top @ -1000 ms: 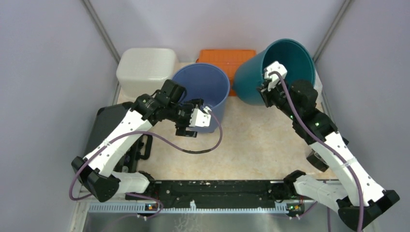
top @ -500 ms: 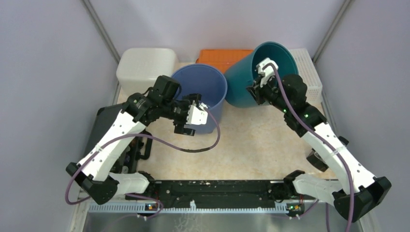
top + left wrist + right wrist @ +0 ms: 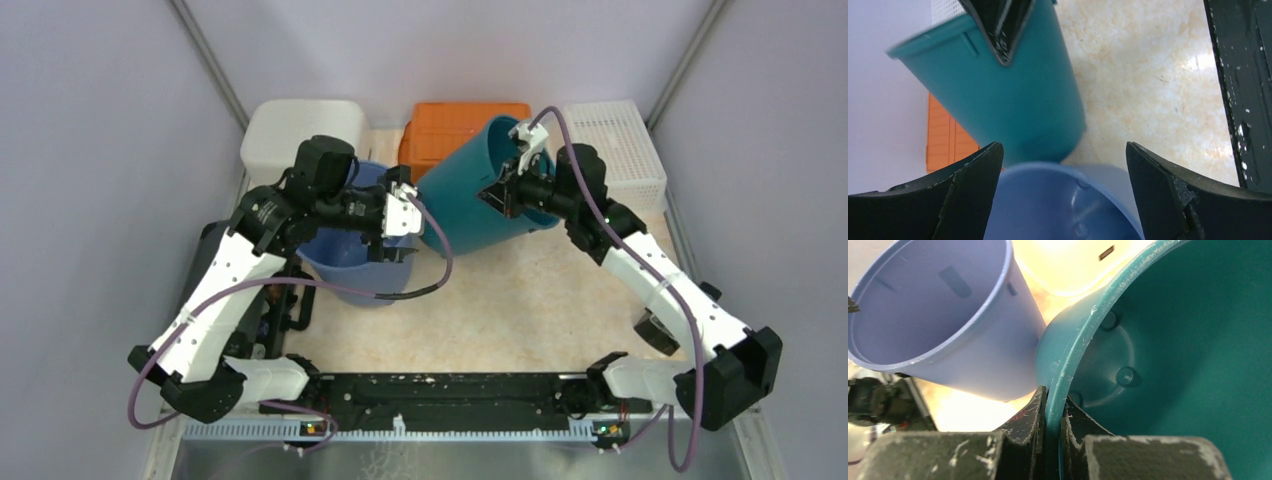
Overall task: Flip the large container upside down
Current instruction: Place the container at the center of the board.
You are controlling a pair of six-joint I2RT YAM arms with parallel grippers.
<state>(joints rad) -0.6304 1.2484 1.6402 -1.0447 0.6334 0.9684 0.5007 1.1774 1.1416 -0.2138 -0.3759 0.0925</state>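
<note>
One second on, teal container (image 3: 468,205) lies tipped, seemingly touching blue bucket (image 3: 350,265).

Top external: fixed high above and behind the arm bases (image 3: 215,385), looking steeply down and toward the far side. Far enough back to take in the whole table (image 3: 540,290), near edge to far corners.

Left wrist: mounted at the left gripper (image 3: 1063,147), looking out between its two dark fingers (image 3: 973,190). Very near the rim of the blue bucket (image 3: 1048,200), facing right toward the teal container (image 3: 1013,100) and bare tabletop.

Right wrist: mounted at the right gripper (image 3: 1053,405), almost against the teal container's rim. Facing left, partly into its inside, with the blue bucket just beyond.

Shared by all three: teal container and blue bucket, side by side toward the far middle.
</note>
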